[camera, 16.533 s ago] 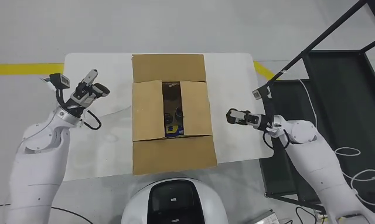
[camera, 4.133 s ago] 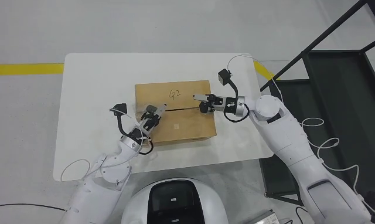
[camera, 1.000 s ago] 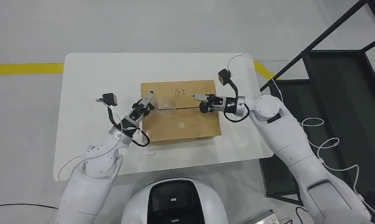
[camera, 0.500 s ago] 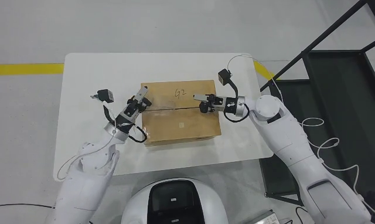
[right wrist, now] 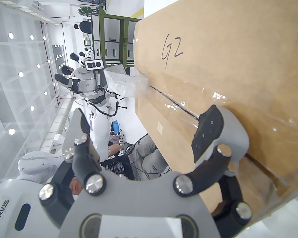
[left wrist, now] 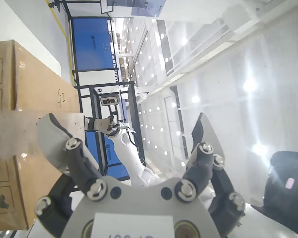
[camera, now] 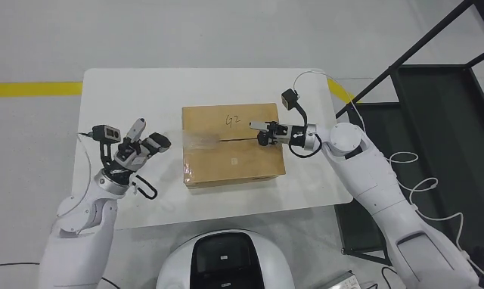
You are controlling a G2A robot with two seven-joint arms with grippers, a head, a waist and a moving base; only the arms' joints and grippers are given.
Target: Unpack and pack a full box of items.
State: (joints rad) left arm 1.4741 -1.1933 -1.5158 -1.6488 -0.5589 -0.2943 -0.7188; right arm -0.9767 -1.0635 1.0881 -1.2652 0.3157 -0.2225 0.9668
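A: Where is the box (camera: 233, 145)?
B: Closed and taped, at the middle of the white table (camera: 113, 92).
A: And the tools?
B: The left tool (camera: 149, 136) gapes open beside one end of the box, apart from it. The right tool (camera: 259, 131) is open, resting on the box top at the other end.

a closed cardboard box (camera: 233, 149) takes up the middle of the white worktop (camera: 121, 92), barring any straight path across. bare worktop lies on the box's left, beyond its far side and along the near edge (a narrower strip). the left pincer (camera: 149, 135) hangs spread over the left stretch, apart from the box. the right pincer (camera: 257, 130), spread, sits over the box top. a black rack (camera: 431, 107) crowds the worktop's right edge.
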